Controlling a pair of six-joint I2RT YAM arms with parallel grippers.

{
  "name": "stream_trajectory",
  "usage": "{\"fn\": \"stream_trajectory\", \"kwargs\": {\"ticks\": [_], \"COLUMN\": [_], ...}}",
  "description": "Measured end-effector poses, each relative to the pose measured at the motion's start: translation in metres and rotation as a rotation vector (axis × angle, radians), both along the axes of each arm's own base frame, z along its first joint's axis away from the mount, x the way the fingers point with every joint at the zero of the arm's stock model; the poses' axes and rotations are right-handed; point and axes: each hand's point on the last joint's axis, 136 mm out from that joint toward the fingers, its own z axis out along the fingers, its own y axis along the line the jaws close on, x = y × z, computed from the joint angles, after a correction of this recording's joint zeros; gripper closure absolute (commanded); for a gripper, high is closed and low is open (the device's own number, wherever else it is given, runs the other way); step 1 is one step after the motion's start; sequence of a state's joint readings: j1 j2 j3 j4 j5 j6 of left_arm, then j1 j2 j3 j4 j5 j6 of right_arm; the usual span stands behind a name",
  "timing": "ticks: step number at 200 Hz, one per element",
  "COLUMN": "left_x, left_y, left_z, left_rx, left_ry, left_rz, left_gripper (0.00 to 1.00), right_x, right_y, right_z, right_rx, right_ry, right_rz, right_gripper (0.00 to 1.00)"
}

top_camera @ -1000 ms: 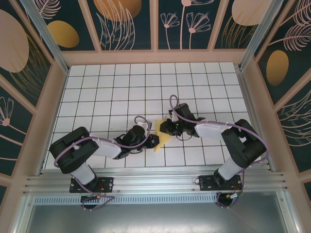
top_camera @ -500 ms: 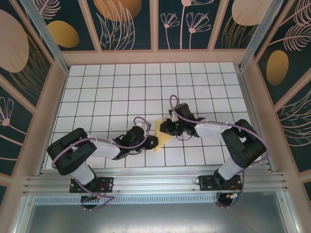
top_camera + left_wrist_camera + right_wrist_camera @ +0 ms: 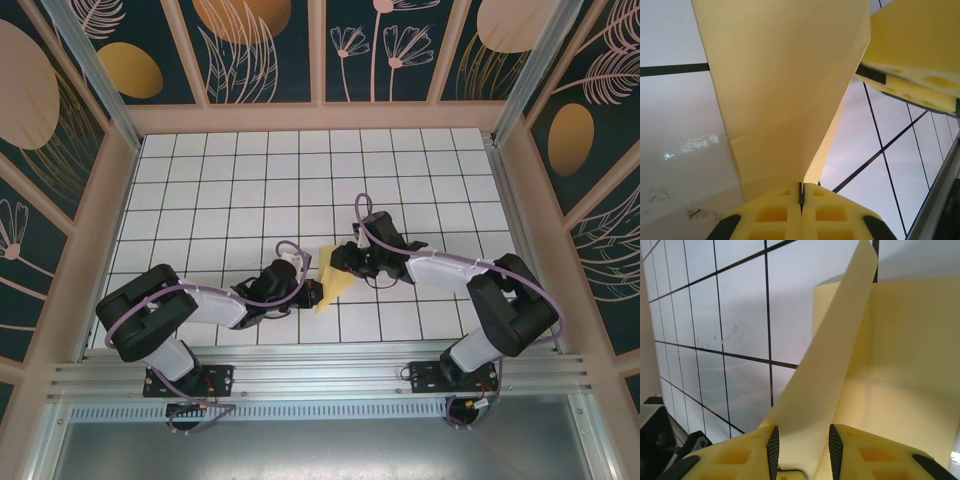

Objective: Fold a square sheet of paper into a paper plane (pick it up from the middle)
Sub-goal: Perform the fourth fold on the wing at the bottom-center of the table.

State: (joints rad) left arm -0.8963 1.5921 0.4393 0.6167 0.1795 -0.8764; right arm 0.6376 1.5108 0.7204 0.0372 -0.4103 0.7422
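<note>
White gridded table (image 3: 200,180), near middle: thin pale-yellow square sheet of paper (image 3: 338,285), creased and partly folded, lifted between the two arms. No dart shape yet; I judge the task early to midway, with most folds left. Left pincer (image 3: 801,187) clamped shut on a paper edge. Right pincer (image 3: 801,437) has its jaws apart, a flap passing loosely between them. No brands, labels or writing legible.

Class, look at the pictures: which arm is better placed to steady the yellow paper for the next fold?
Left, probably. The left gripper is shut on the paper, while the right gripper has its jaws apart around a raised flap.
</note>
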Motion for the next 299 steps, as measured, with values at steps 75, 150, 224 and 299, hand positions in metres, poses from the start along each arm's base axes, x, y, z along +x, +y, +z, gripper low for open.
{"fn": "stream_trajectory", "kwargs": {"ticks": [75, 150, 224, 299], "left_x": [-0.004, -0.008, -0.007, -0.008], "left_y": [-0.002, -0.002, 0.004, 0.009], "left_z": [-0.007, -0.009, -0.008, -0.01], "left_rx": [-0.013, -0.046, -0.028, -0.004], "left_ry": [0.024, 0.048, 0.049, 0.048], "left_rz": [-0.015, -0.009, 0.021, 0.021], "left_gripper": [0.99, 0.89, 0.75, 0.71], "right_x": [-0.012, -0.012, -0.008, -0.008], "right_y": [0.009, 0.022, 0.024, 0.024], "right_z": [-0.002, -0.013, -0.022, -0.022], "right_rx": [-0.001, 0.025, 0.009, 0.009], "right_ry": [0.016, 0.05, 0.064, 0.064], "right_rz": [0.044, 0.083, 0.079, 0.079], "right_gripper": [0.68, 0.75, 0.77, 0.77]}}
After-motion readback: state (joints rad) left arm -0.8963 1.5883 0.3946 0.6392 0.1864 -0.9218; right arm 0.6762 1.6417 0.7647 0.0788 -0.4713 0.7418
